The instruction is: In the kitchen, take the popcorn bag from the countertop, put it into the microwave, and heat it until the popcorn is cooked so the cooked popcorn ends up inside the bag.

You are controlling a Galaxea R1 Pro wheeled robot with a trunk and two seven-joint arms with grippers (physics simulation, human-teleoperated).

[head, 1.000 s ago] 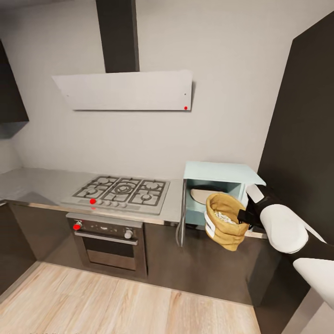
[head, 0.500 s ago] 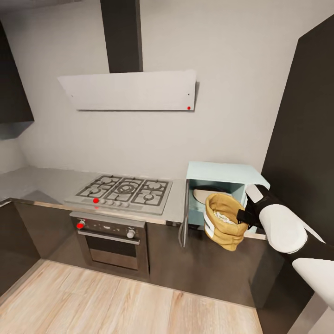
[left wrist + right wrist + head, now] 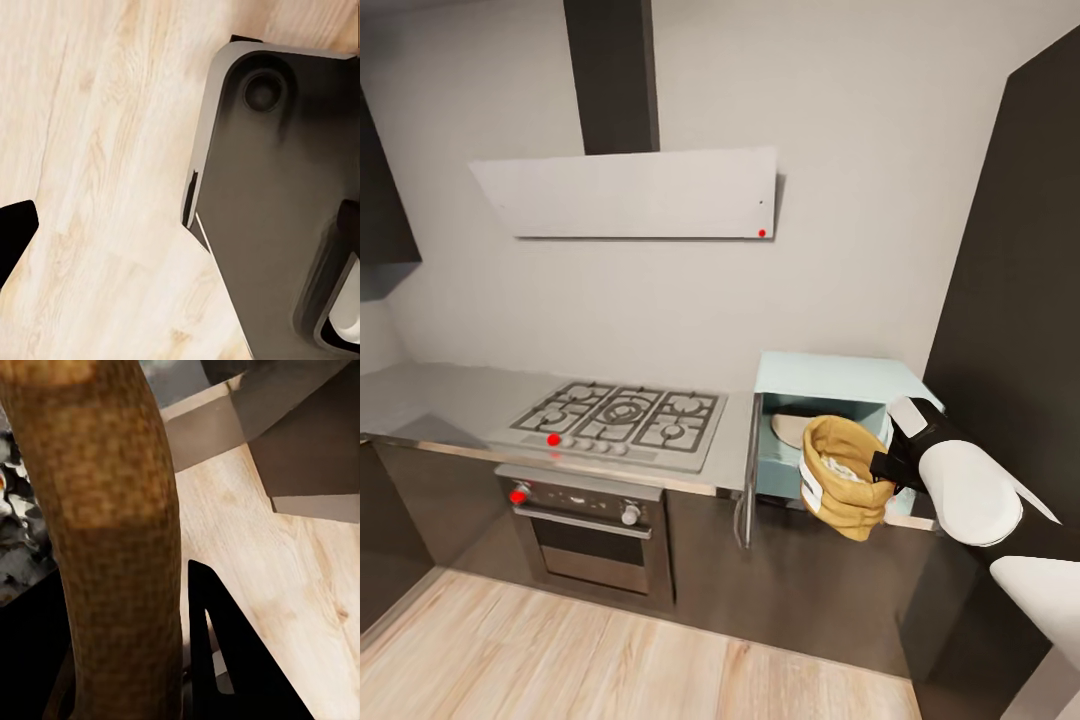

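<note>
Head view shows right claw gripping popcorn bag before the seemingly open microwave.

Coarse tan woven cloth on the popcorn bag with a smooth white label, brushed grey steel along the countertop, glossy dark cabinet fronts, matt mint-blue microwave shell, pale grained wood floor.

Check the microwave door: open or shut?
Open. The microwave door is swung out edge-on at its left side, exposing the pale blue cavity and the turntable plate inside.
</note>
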